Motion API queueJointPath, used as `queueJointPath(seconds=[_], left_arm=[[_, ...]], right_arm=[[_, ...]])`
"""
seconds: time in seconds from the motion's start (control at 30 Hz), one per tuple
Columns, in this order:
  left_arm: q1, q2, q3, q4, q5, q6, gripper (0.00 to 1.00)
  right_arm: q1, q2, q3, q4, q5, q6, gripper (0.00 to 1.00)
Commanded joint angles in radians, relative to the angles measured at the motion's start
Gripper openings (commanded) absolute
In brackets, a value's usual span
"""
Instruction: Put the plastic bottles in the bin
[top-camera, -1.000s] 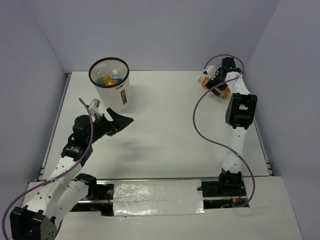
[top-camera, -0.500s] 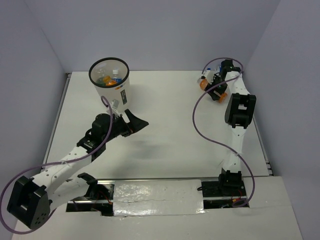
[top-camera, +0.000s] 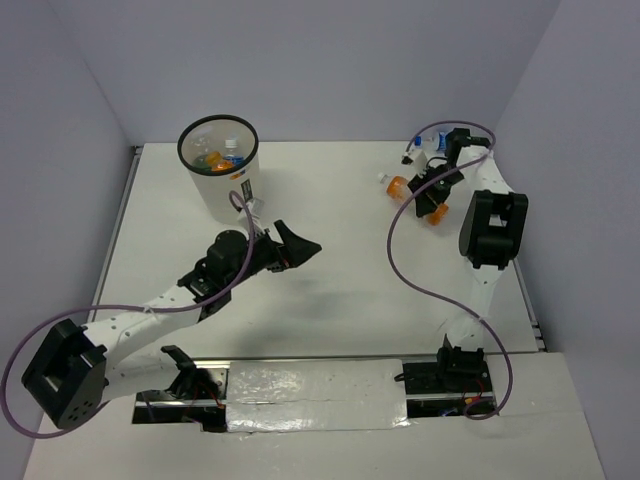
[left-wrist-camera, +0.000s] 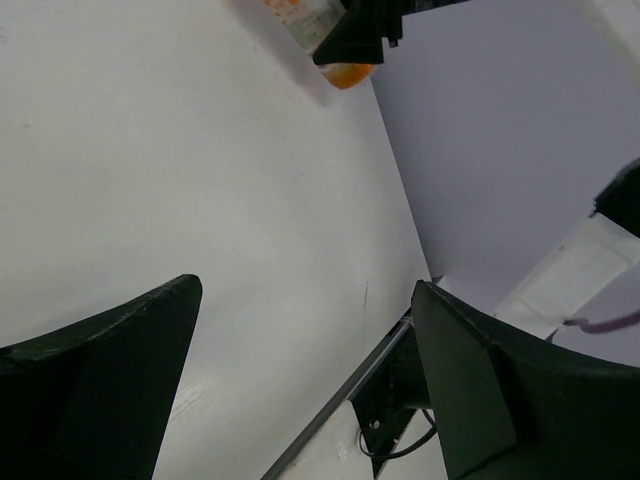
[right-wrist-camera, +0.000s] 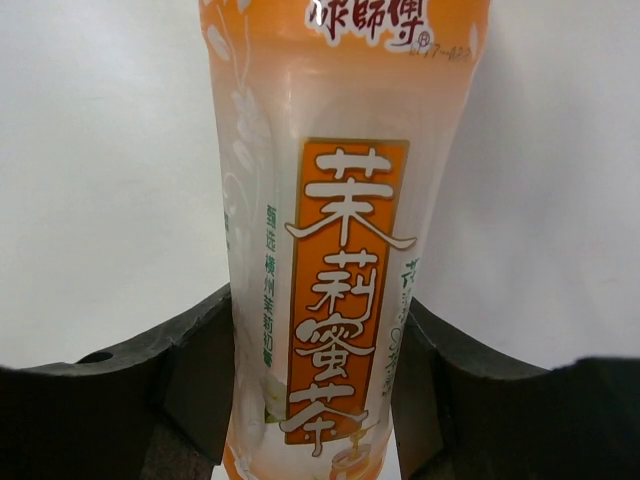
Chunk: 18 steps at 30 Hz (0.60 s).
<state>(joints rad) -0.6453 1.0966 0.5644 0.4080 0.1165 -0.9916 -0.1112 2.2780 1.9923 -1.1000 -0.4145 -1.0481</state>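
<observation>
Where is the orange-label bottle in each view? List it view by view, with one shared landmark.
Top external: orange-label bottle at back right, in the right tool.
Left wrist: bottle at top edge.
Right wrist: bottle fills the centre.
Shared landmark: the right tool gripping it.

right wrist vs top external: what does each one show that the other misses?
Right wrist only: the printed orange label panel on the pale plastic bottle, squeezed in the right end effector. Top external only: the white cylindrical bin with black rim holding other bottles, and the open left end effector. Both: that gripped bottle and the white tabletop.
</observation>
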Motion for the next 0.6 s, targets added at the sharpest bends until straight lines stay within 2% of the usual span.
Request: queueJointPath(seconds=[0.0, 0.03, 0.13, 0.27, 0.33, 0.57], left_arm=[[-0.042, 0.038, 0.061, 0.149, -0.076, 0.048, 1.0], [-0.056, 0.066, 0.069, 0.184, -0.084, 0.057, 0.99], [-0.073, 0.137, 0.124, 0.216, -0.1, 0.064, 0.99], [-0.085, 0.23, 0.231, 0.255, -0.08, 0.059, 0.99], [-0.096, 0.275, 0.262, 0.275, -0.064, 0.047, 1.0], [-0.123, 0.33, 0.316, 0.345, -0.055, 0.005, 0.99]], right_arm=[[0.039, -0.248, -0.14, -0.098, -0.219, 0.111, 0.34], [0.05, -0.329, -0.233, -0.101, -0.304, 0.143, 0.33], [0.103, -0.469, -0.351, -0.104, -0.467, 0.215, 0.32], [0.177, -0.592, -0.506, -0.118, -0.679, 0.287, 0.32], [0.231, -0.644, -0.545, -0.112, -0.737, 0.335, 0.32], [0.34, -0.765, -0.612, 0.069, -0.787, 0.53, 0.34]])
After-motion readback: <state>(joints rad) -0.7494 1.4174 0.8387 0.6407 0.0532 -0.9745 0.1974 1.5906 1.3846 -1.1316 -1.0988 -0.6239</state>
